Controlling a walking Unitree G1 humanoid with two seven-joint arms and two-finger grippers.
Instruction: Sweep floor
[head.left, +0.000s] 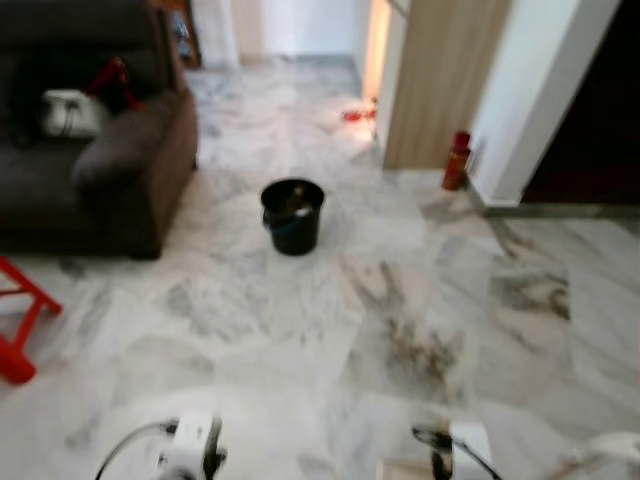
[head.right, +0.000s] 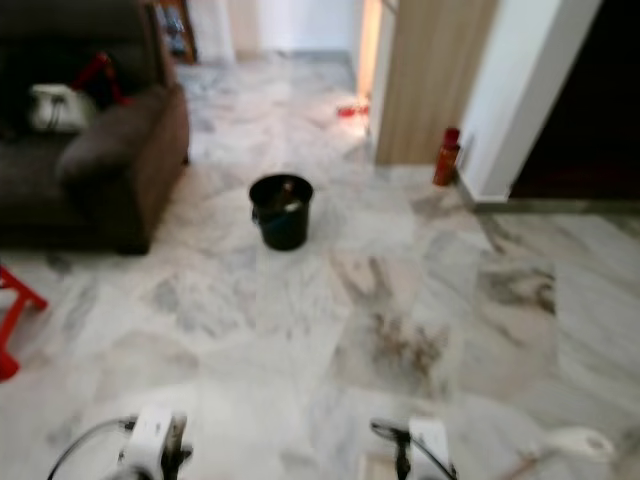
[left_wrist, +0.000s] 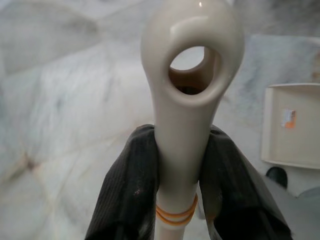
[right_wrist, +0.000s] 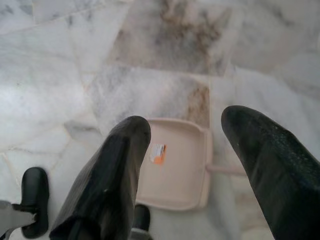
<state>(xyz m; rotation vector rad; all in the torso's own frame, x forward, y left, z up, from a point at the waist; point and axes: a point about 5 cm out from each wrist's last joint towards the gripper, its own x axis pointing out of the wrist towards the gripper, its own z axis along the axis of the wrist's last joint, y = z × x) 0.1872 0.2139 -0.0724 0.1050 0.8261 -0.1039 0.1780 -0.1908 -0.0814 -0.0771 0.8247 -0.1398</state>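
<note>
So the left gripper (left_wrist: 182, 170) has its two black fingers (left_wrist: 127, 192) clamped tight around the cream handle of a broom (left_wrist: 187, 85), just below the loop with the hanging hole at the end. There are a couple of orange bands around the handle right where the fingers pinch it.

The right gripper (right_wrist: 195, 165) hangs over the floor with its fingers spread wide, nothing between them. Directly under it a cream dustpan (right_wrist: 177, 167) lies flat on the marble floor (head.left: 300, 330), with a small orange sticker on the pan. The same dustpan shows at the edge of the left wrist view too.

Looking out from the head, the floor is pale grey-veined marble with a brownish smudgy patch (head.left: 420, 350) a bit ahead and to the right. A black bucket (head.left: 292, 215) stands upright in the middle of the room, near the corner of a dark brown sofa (head.left: 110, 170) on the left. A red bottle (head.left: 456, 160) stands by the wall on the right, and part of a red frame (head.left: 20, 320) pokes in at the left edge.
</note>
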